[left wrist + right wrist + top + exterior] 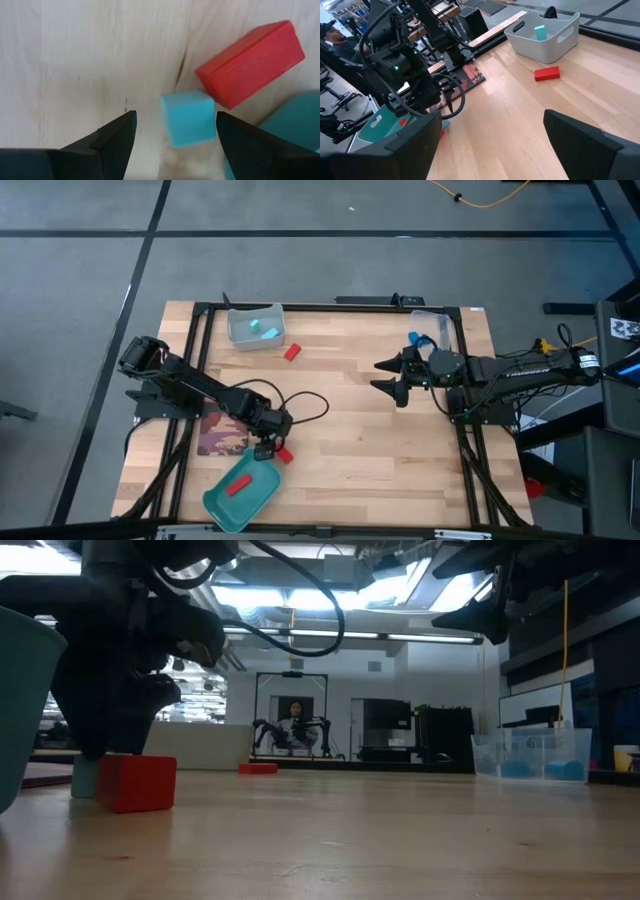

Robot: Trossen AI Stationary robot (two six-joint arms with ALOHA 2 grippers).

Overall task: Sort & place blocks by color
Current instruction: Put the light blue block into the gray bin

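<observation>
L gripper (175, 142) part open, straddling small light-cyan cube block (187, 117); long red rectangular block (250, 64) touches it at approx 1 o'clock, probably crowding the grasp. R gripper (390, 376) idle, wide.

Colours on table, one moment.
Table (380, 430): pale wood grain, black frame. Tray (262, 498): teal, holding a red block (238, 486). Beside tray: second red block (250, 62) touching a light cyan block (187, 117). Third red block (292, 352) near a grey-white bin (240, 332), cyan blocks (262, 330) inside. Clear bin (533, 753): blue blocks (543, 770) within. Mat (222, 432) under left arm: mottled reddish-brown print. Left gripper (175, 137) and right gripper (487, 137): black fingers. Arms dark. Floor (330, 270): grey with black lines; yellow cable (490, 195) across it.
</observation>
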